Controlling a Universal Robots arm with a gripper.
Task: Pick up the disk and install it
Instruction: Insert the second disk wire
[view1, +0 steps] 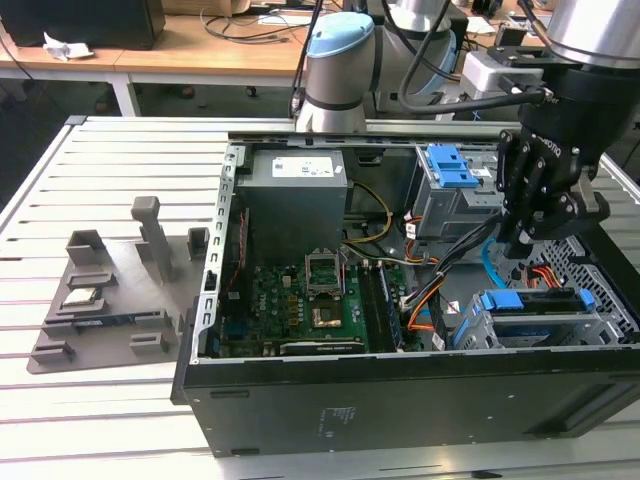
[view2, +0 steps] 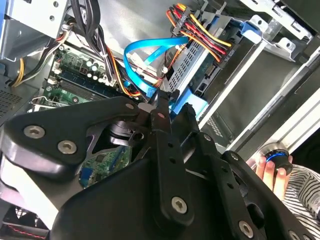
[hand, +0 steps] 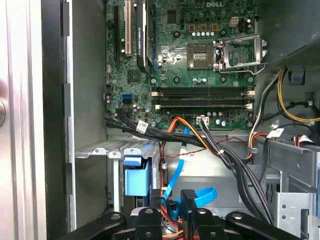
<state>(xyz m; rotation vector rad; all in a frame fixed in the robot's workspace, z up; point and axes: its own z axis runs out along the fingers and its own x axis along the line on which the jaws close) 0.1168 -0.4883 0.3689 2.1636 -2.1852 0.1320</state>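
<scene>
The pincer (view1: 530, 215) hangs inside the open computer case (view1: 300, 400), above the drive cage at the exterior view's right. Its fingers look partly open with nothing between them, and the second wrist view shows the linkage partly open near a blue cable (view2: 145, 65).

The disk (view1: 530, 305) sits below it in the metal cage, its blue bracket showing along the top edge, so it appears to be already resting in its bay (whether it is fully seated I cannot tell).

The main risk here is the wiring. The blue cable and a bundle of orange and red wires (view2: 200, 30) run just beside the fingers, and a careless move could snag one, pulling a plug loose or dragging the disk askew. The black cable bundle (hand: 220, 150) crossing the case near the circuit board (hand: 200, 65) is also close to the arm's path.

A person's hand (view2: 272, 170) rests on something round just outside the case, near the pincer, so a sideways swing could strike it.
</scene>
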